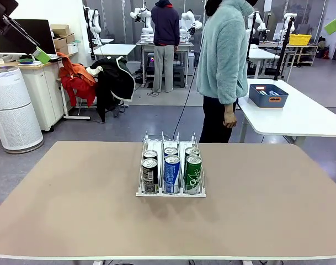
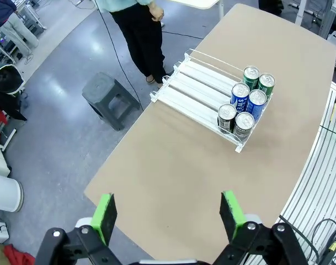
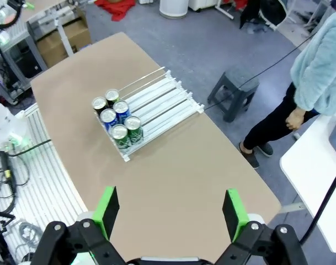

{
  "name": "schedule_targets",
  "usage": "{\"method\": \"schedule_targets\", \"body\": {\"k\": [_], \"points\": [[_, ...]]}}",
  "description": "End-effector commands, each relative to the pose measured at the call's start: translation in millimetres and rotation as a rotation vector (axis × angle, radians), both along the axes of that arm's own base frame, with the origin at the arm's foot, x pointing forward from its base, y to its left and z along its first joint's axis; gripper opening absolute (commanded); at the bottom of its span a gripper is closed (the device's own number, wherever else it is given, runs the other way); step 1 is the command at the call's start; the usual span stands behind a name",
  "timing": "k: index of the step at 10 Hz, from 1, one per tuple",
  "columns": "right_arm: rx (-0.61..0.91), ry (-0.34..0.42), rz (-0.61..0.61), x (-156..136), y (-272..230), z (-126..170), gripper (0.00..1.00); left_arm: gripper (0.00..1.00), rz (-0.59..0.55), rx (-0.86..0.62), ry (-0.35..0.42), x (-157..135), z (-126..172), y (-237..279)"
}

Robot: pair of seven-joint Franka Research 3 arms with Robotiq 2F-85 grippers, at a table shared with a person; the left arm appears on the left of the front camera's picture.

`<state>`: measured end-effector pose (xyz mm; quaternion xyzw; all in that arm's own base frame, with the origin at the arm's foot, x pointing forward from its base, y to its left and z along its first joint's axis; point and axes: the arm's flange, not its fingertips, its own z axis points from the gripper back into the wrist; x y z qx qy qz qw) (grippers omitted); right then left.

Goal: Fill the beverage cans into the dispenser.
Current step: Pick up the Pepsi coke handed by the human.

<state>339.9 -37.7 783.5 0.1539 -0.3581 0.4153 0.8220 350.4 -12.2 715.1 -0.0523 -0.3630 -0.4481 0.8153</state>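
The white wire dispenser [image 1: 170, 193] stands mid-table with several beverage cans in its three lanes, two per lane at the front lip: dark grey cans [image 1: 150, 175] on the left, blue cans [image 1: 172, 174] in the middle, green cans [image 1: 193, 174] on the right. The left wrist view looks down from high above on the dispenser [image 2: 195, 91] and its cans [image 2: 246, 102]; my left gripper [image 2: 168, 216] is open and holds nothing. The right wrist view also has the dispenser [image 3: 156, 96] and cans [image 3: 117, 118] far below; my right gripper [image 3: 170, 212] is open and holds nothing.
A person in a light blue fleece [image 1: 223, 55] stands beyond the table's far edge. A grey stool [image 2: 108, 99] sits on the floor near that edge. A white side table with a dark blue tub [image 1: 268, 95] is at the back right.
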Motion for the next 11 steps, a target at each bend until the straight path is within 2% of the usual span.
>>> {"method": "schedule_targets", "body": {"k": [1,2,6,7,9,11], "points": [[0.042,0.036,0.017,-7,-7,13,1.00,1.00,0.003,0.009,-0.006,2,0,2],[0.033,0.004,0.000,-12,-8,15,1.00,1.00,0.003,0.009,-0.006,2,0,2],[0.054,-0.045,0.005,-18,-9,17,1.00,1.00,0.003,0.009,-0.006,2,0,2],[0.022,-0.020,0.006,-17,-11,21,1.00,1.00,0.003,0.009,-0.006,2,0,2],[0.022,-0.020,0.006,-17,-11,21,1.00,1.00,0.000,0.001,0.000,0,0,0],[0.022,-0.020,0.006,-17,-11,21,1.00,1.00,0.021,-0.004,0.038,-4,15,-9]]}}
